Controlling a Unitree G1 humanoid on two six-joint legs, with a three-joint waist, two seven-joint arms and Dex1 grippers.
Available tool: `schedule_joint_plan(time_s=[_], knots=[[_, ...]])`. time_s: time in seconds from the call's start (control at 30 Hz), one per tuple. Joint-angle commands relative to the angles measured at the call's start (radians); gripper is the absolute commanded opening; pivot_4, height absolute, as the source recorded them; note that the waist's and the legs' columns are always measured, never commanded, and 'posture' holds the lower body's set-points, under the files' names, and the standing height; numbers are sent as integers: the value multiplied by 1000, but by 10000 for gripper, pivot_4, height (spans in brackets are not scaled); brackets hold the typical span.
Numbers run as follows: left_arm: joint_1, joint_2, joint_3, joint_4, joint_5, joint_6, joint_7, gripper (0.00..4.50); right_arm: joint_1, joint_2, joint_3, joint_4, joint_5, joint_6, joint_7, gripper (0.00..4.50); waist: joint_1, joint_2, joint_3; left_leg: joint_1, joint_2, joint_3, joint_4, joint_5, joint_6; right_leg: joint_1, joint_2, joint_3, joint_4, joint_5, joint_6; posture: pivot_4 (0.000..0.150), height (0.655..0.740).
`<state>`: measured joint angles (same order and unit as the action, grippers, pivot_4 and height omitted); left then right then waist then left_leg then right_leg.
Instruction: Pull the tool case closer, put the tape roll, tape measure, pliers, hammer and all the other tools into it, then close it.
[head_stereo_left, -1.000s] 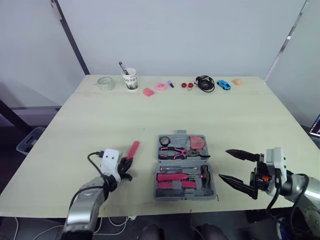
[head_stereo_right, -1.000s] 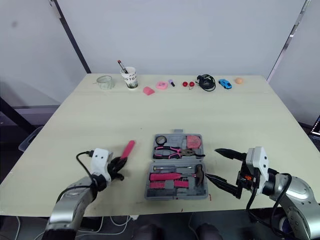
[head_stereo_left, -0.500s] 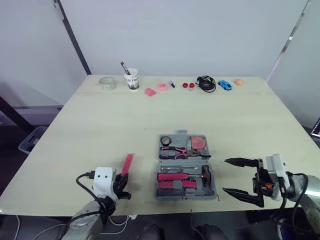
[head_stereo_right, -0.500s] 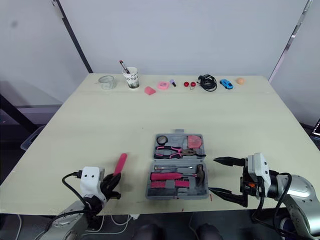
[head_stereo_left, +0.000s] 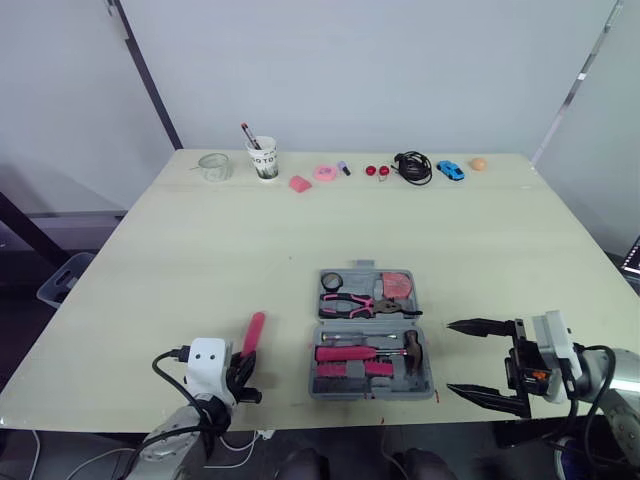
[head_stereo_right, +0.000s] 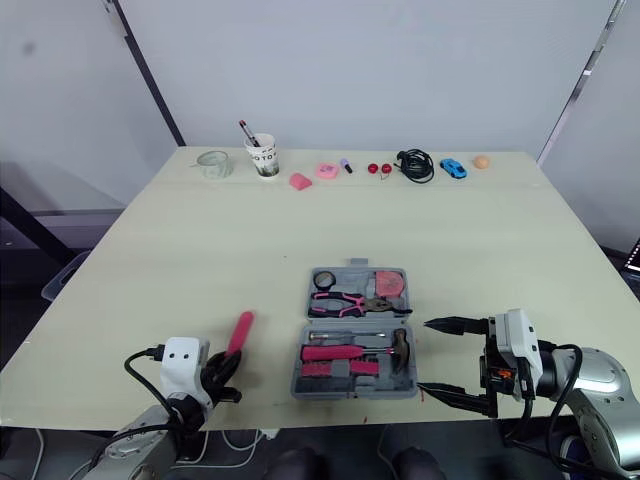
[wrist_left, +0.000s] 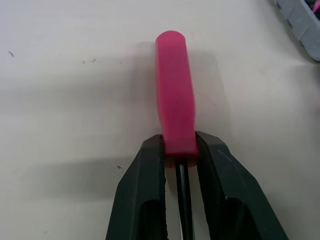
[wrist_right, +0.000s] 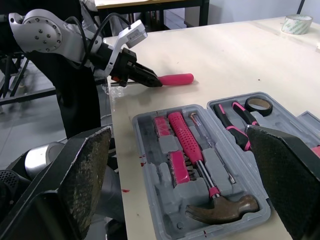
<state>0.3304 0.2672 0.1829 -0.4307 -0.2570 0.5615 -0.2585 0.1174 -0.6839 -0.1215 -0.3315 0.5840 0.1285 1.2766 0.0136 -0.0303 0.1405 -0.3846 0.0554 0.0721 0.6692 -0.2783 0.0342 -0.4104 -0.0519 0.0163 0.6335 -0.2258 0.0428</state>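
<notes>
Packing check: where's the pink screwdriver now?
Head views: the screwdriver lies on the table left of the tool case, its shaft end held in the left gripper.

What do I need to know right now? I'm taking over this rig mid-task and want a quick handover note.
Left claw: shut on the pink-handled screwdriver, low and left of the tool case.
Right claw: open, empty, just right of the case.
Done: the case lies open near the front edge; tape roll, pliers and hammer sit in it.
Left: set the screwdriver in the case, then close the lid.
</notes>
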Motion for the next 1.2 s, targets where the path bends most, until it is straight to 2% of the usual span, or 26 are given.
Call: schedule_joint_plan(time_s=[0.03, 0.07, 0.17, 0.2, 0.4, 0.57, 0.63, 0.67, 0.77, 0.9, 1.0, 1.1, 1.2], knots=[[16, 5, 4, -54, -6, -6, -2, 25541, 5, -11, -11, -20, 7, -12, -2, 45000, 0, 0, 0, 0, 0, 0, 0, 0, 0, 0, 0, 0, 0, 0, 0, 1500, 7400], [18, 3, 5, -58, -9, -12, -3, 28563, 5, -11, -10, -21, 7, -11, -3, 45000, 0, 0, 0, 0, 0, 0, 0, 0, 0, 0, 0, 0, 0, 0, 0, 1500, 7400], [26, 3, 6, -70, -14, -21, -8, 42474, 0, -8, -6, -24, 8, -7, -6, 45000, 0, 0, 0, 0, 0, 0, 0, 0, 0, 0, 0, 0, 0, 0, 0, 1500, 7400], [29, 2, 9, -75, -18, -27, -11, 43905, 0, -8, -4, -25, 8, -7, -5, 45000, 0, 0, 0, 0, 0, 0, 0, 0, 0, 0, 0, 0, 0, 0, 0, 1500, 7400], [33, 41, 31, -102, -36, -59, -56, 43905, 2, -17, -1, -37, 12, -2, 7, 45000, 0, 0, 0, 0, 0, 0, 0, 0, 0, 0, 0, 0, 0, 0, 0, 1500, 7400], [-6, 146, 63, -81, -56, -93, -163, 43905, -5, -19, 5, -41, 12, 3, 0, 45000, 0, 0, 0, 0, 0, 0, 0, 0, 0, -1, 0, 0, 0, 0, 0, 1500, 7400], [-55, 241, 95, -34, -96, -94, -270, 43905, -11, -18, 9, -36, 7, 2, -1, 45000, 1, 1, 0, 0, 1, 0, 0, 0, 0, -1, 0, 0, 0, 0, 0, 1500, 7400], [-89, 322, 104, 16, -107, -114, -366, 43905, -14, -16, 15, -33, 1, 0, -2, 45000, 1, 1, 0, 0, 0, 0, 0, 0, 0, -1, 0, -1, 0, 0, 0, 1500, 7400], [-160, 492, 85, 144, -95, -225, -576, 43905, -19, -11, 29, -36, -8, -2, -13, 45000, 0, 2, 1, 0, 0, 0, 0, 0, 0, -2, 1, -2, 0, 0, 0, 1500, 7400], [-243, 632, 17, 283, -58, -370, -784, 43905, -22, -11, 34, -42, -12, -4, -28, 45000, -1, 5, 2, -1, 0, 2, -1, 0, 0, -2, -1, 0, -2, 0, 0, 1500, 7400], [-353, 761, -94, 417, 20, -578, -1015, 43905, -13, -10, 34, -56, -15, -3, -44, 45000, 0, 3, 3, -2, -1, 3, -1, -1, 1, -2, 0, -2, -3, 0, 0, 1500, 7400], [-497, 823, -204, 571, 85, -799, -1202, 43905, -5, -10, 36, -72, -13, 1, -58, 45000, 4, 6, 3, -3, 0, 4, -1, 0, 0, -2, 0, -5, -5, 0, -1, 1500, 7400], [-629, 826, -282, 713, 137, -973, -1310, 43905, -5, -11, 39, -78, -14, 3, -67, 45000, 2, 7, 3, -4, 0, 5, 0, 0, 1, -2, 0, -4, -5, 0, 0, 1500, 7400]])
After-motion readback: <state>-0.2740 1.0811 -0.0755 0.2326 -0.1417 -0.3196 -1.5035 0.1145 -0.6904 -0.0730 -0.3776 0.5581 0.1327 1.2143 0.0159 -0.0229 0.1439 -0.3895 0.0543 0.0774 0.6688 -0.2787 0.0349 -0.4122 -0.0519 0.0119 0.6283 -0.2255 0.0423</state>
